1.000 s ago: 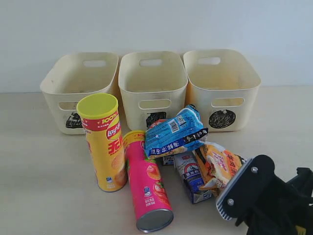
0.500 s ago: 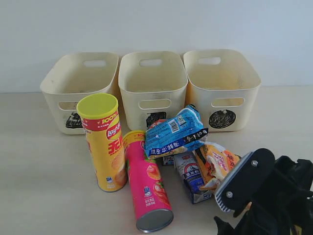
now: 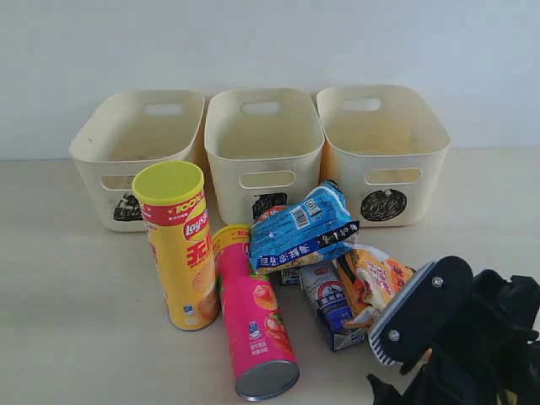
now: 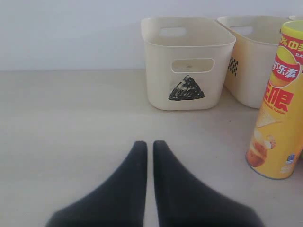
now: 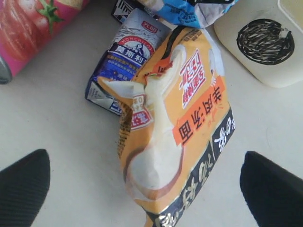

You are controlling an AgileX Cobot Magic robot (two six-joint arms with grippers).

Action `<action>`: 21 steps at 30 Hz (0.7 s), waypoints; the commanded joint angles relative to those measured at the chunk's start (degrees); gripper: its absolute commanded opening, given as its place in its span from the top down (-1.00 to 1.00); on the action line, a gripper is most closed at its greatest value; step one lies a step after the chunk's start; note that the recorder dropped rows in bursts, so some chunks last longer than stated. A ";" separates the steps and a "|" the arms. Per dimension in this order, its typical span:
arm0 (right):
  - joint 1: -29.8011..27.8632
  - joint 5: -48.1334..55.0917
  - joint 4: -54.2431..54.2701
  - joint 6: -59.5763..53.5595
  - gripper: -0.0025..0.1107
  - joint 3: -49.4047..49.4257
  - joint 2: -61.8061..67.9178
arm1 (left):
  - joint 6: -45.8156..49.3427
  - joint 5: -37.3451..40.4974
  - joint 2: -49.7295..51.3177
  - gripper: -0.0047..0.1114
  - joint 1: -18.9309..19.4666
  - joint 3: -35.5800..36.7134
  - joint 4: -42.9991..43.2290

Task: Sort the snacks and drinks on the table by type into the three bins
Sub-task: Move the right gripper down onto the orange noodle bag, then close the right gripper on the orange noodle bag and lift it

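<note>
your right pincer (image 5: 147,189) stands spread wide, and the orange-white packet (image 5: 175,137) lies in the gap between its jaws, touching neither. the packet rests on the desk (image 3: 76,295), and its far end overlaps the blue-and-white carton (image 5: 124,61), which lies on its side just beside it. the blue crinkly packet (image 3: 299,228) sits on top of that heap, in front of the square bin (image 3: 263,143). a dark bit under the blue crinkly packet may be the purple carton, but it is too hidden to be sure. the pink tube (image 3: 253,329) lies on its side left of the heap, with its silver end toward the exterior camera. the yellow lay's tube (image 3: 179,245) stands upright close against it. the circle bin (image 3: 384,143) sits behind the heap on the right, and the triangle bin (image 4: 189,52) on the left. your left pincer (image 4: 149,146) is pressed together with nothing in it, high over bare desk, well apart from the yellow lay's tube and the triangle bin ahead of it.
</note>
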 commanded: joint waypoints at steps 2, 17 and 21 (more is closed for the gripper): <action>-0.03 4.27 -0.30 0.85 -0.80 -0.27 6.79 | -0.45 -0.50 -0.23 0.85 0.14 -0.20 -0.22; -0.03 12.07 -0.30 1.73 -0.80 -6.81 20.34 | -0.45 -0.39 -0.23 0.85 0.14 -0.20 -0.22; -0.03 12.07 -0.30 1.08 -0.80 -8.57 23.66 | -0.45 -0.39 -0.23 0.85 0.14 -0.20 -0.22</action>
